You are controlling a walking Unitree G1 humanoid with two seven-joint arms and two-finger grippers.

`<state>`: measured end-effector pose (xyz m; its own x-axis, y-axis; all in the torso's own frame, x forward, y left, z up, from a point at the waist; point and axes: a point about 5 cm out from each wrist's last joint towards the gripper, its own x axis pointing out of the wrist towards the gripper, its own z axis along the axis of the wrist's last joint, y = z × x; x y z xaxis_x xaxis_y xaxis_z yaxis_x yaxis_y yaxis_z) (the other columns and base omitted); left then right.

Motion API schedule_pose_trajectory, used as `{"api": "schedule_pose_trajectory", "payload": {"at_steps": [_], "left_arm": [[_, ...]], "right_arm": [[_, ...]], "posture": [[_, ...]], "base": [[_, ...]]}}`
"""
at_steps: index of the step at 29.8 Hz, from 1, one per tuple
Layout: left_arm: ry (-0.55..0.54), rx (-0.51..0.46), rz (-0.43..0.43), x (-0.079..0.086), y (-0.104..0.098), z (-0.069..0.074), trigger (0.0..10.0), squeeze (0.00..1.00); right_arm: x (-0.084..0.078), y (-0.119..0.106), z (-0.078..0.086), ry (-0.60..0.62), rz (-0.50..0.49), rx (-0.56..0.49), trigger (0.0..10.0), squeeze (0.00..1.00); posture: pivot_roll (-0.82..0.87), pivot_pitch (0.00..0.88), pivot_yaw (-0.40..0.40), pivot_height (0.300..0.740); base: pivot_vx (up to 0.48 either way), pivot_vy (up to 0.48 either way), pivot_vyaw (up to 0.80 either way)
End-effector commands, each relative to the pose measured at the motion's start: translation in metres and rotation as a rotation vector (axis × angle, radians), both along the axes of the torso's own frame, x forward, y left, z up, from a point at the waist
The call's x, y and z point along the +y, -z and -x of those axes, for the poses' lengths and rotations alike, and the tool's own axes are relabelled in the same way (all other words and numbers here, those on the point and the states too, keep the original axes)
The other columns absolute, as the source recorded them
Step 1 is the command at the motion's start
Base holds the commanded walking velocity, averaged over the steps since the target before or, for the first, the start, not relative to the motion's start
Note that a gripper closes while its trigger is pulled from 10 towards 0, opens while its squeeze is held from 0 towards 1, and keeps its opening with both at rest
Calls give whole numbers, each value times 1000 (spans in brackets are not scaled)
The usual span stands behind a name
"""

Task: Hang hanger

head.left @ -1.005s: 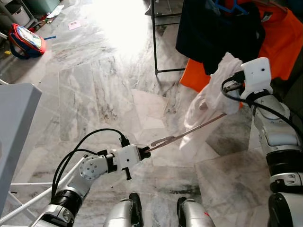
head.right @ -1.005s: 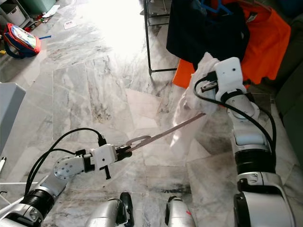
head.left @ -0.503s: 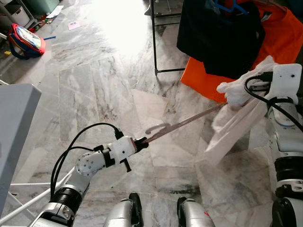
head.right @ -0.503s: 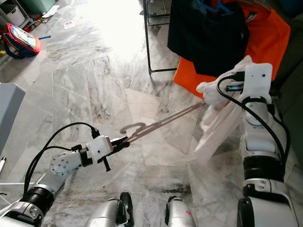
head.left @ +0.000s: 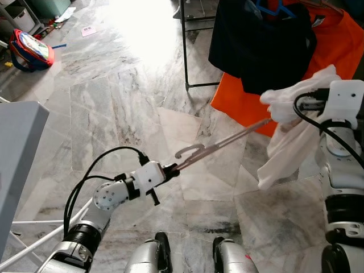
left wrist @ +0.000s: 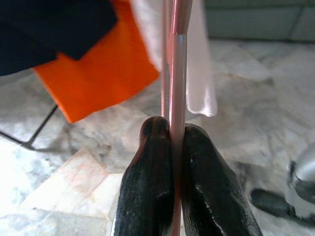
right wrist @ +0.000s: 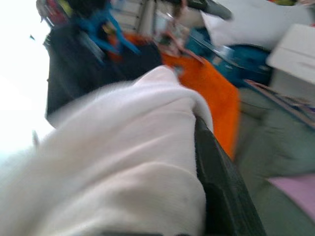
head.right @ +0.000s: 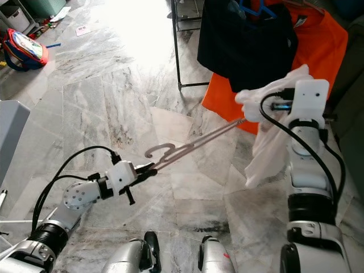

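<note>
lower left of the frame: left gripper (head.left: 173, 169) pinched shut on the pink hanger (head.left: 222, 143), raised since a second ago | mid frame: hanger slants up-right | right edge: right gripper (head.left: 296, 108) clamped on white garment (head.left: 290, 145), arm swung rightward | top: black (head.left: 259, 40) and orange clothes (head.left: 335, 51) on rack (head.left: 186, 51)

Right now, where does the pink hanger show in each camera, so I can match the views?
Left eye view: the hanger runs from the left pincer up to the white garment.
Right eye view: same diagonal, hook near the left pincer.
Left wrist view: its bar is clamped between the black fingers.
Right wrist view: I cannot make it out; white garment covers the front.
Shared landmark: the orange cloth.
</note>
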<state>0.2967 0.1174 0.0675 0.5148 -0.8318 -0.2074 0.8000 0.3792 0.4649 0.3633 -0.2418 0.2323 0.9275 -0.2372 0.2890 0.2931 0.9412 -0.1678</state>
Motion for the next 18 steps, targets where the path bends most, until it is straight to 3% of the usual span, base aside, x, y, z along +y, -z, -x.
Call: {"api": "schedule_pose_trajectory", "payload": {"at_steps": [1, 8, 13, 14, 15, 16, 18], "left_arm": [[36, 41, -64, -3, 16, 11, 0, 0], [41, 87, -93, -15, 28, 16, 0, 0], [85, 111, -125, -19, 33, 20, 0, 0], [103, 111, -141, -19, 35, 22, 0, 0], [103, 111, -141, -19, 35, 22, 0, 0], [112, 117, -153, -19, 35, 22, 0, 0], [119, 118, -161, -20, 36, 22, 0, 0]], "right_arm": [[18, -21, -3, -81, -8, -70, 0, 0], [43, -40, -5, -198, -18, -95, 0, 0], [49, -39, -7, -241, 26, -60, 0, 0], [59, -33, -7, -309, 100, -19, 0, 0], [59, -33, -7, -309, 100, -19, 0, 0], [70, -29, -4, -390, 124, -2, 0, 0], [78, -27, -2, -456, 116, 3, 0, 0]], "posture": [[-106, 253, 74, 740], [-105, 253, 64, 740], [-110, 254, 64, 740], [-113, 256, 68, 740], [-113, 256, 68, 740], [-113, 254, 68, 740], [-113, 254, 68, 740]], "base": [[0, 0, 0], [0, 0, 0], [0, 0, 0], [0, 0, 0], [0, 0, 0], [0, 0, 0], [0, 0, 0]]}}
